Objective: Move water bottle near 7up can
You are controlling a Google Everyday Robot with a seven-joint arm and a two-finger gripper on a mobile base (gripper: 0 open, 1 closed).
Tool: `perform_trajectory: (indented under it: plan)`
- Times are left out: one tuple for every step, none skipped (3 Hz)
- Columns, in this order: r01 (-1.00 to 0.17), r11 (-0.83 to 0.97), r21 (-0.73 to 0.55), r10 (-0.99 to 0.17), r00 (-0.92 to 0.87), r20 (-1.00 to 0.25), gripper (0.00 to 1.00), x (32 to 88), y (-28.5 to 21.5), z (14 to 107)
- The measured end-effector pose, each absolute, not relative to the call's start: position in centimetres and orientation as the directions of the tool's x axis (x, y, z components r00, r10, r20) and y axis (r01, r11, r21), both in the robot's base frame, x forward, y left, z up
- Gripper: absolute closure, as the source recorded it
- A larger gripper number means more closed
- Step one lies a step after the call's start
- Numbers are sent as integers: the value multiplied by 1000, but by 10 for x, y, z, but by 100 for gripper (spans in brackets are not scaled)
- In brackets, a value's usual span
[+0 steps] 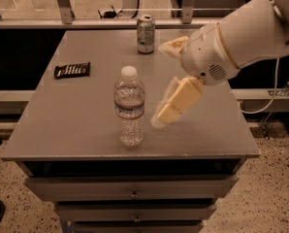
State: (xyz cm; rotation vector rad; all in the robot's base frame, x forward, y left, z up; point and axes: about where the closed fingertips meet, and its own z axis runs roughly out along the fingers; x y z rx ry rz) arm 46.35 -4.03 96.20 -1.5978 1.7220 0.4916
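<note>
Grey tabletop (pixel 62 125) carries the water bottle (pixel 129 107) upright near its front edge. The 7up can (pixel 146 34) stands well apart at the back edge. We note the hand (pixel 159 85) just right of the bottle, fingers spread apart, holding nothing. A dark snack wrapper (pixel 72 70) lies at the left.

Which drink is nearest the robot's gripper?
The clear plastic water bottle with white cap, beside the gripper; the silvery-green metal can stands at the far edge.

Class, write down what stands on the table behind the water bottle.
The 7up can stands far behind the water bottle. The gripper hovers right of the bottle, covering part of the table behind it.
</note>
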Motion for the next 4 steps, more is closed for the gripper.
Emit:
perform_trajectory:
  plan:
    - [-978,151,-144,-613,21,-790,0,467,-14,956]
    - [-987,132,-95,-556,5,-831,0,460,9,952]
    - [-992,120,-48,-508,-20,-861,16,451,23,947]
    - [-993,119,-17,-473,-42,-880,39,445,29,941]
